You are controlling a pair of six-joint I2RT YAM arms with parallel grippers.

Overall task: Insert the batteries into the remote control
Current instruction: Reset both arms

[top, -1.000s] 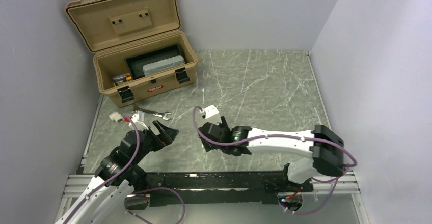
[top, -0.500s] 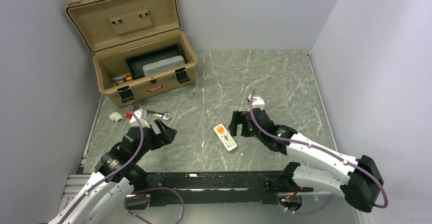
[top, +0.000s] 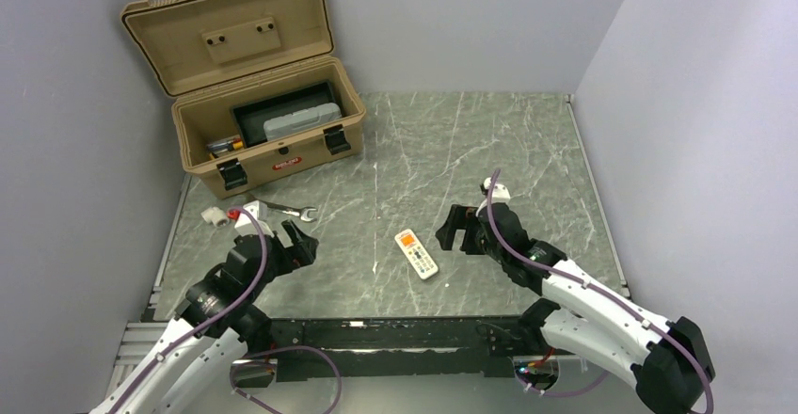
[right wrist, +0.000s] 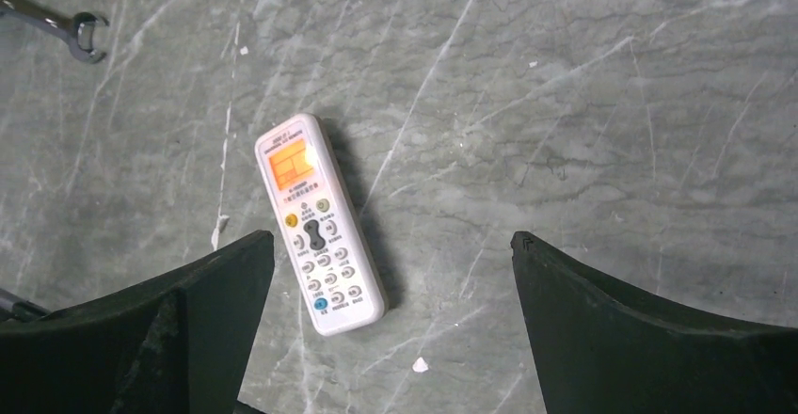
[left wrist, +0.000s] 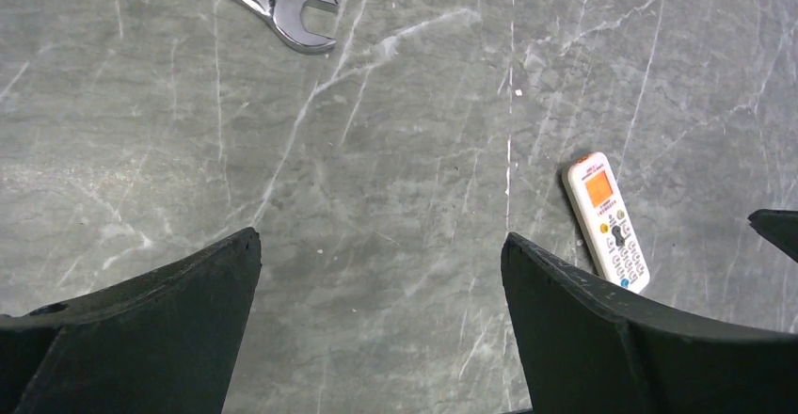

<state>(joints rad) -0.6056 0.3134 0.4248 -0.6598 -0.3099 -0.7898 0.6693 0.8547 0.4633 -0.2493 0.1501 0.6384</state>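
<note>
Buttons-up remote (top: 416,253) lies flat; looks light, stiff, slick. Pinch long edges mid-body. Both spread, empty: right gripper (top: 454,231) at its 3 o'clock, left gripper (top: 299,245) at 9.

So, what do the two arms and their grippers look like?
Both arms have white link shells and black joints; see the left arm and the right arm. A thin purple-grey cable loops along each. The left gripper and right gripper are black, with broad, wedge-shaped fingers. No markings are readable.
</note>
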